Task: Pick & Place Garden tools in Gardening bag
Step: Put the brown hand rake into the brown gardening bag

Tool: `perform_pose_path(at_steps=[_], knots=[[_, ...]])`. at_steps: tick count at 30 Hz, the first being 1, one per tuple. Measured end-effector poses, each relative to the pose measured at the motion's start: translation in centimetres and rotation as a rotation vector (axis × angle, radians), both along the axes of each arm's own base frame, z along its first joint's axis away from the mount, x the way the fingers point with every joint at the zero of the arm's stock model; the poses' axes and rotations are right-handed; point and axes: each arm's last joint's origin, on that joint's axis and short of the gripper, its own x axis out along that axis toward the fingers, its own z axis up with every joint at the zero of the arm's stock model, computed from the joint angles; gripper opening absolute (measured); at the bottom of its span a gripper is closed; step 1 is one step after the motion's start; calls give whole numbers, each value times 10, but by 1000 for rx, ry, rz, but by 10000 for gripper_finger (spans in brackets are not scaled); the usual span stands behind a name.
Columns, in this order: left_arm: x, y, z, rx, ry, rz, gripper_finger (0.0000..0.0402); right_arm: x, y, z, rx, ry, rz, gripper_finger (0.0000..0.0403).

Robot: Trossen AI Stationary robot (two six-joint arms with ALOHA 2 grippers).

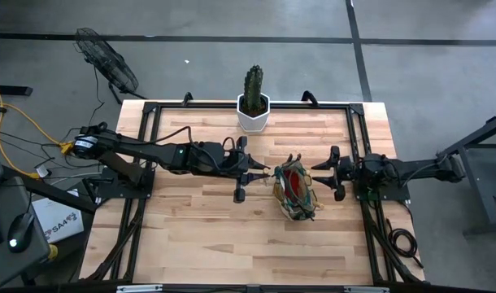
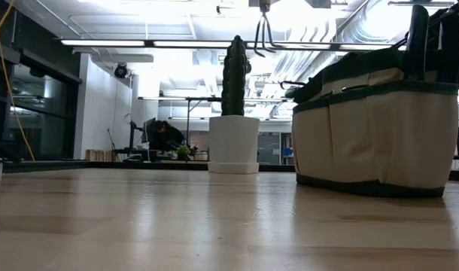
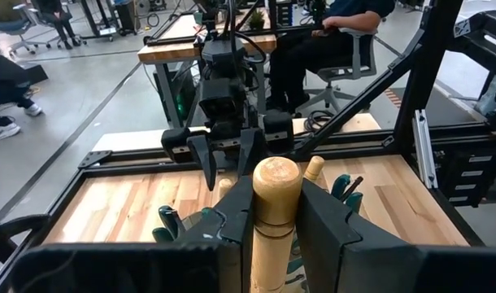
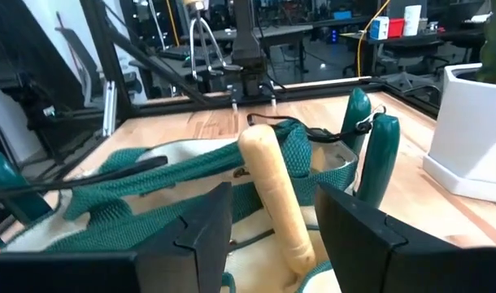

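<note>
Clamped in the left hand [image 3: 268,213], a wooden-handled rake [image 3: 276,203] hangs upright, prongs down, just beside the bag [image 1: 295,192] on the worktop [image 1: 199,236]. Opposite, the right hand [image 1: 316,175] waits part-open, empty, nearer the bag's far side.

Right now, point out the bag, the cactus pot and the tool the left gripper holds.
Bag [image 2: 372,143]: low view, on its tan side panel.
Cactus pot [image 1: 253,119]: high view, on its white wall.
Tool [image 3: 276,191]: left wrist view, on the wooden handle's rounded end, clamped in the left gripper.
</note>
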Motion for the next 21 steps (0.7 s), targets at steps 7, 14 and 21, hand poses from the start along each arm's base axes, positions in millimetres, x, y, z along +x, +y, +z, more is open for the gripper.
perform_pose_path(at_steps=[7, 14, 21], knots=[[0, 0, 0, -7, 1, 2, 64, 0, 0, -1, -19, 9, 0, 168], [0, 0, 0, -25, 1, 6, 61, 1, 0, -1, -19, 5, 0, 168], [12, -2, -14, -51, 24, 7, 61, 1, 0, -1, -19, 5, 1, 168]])
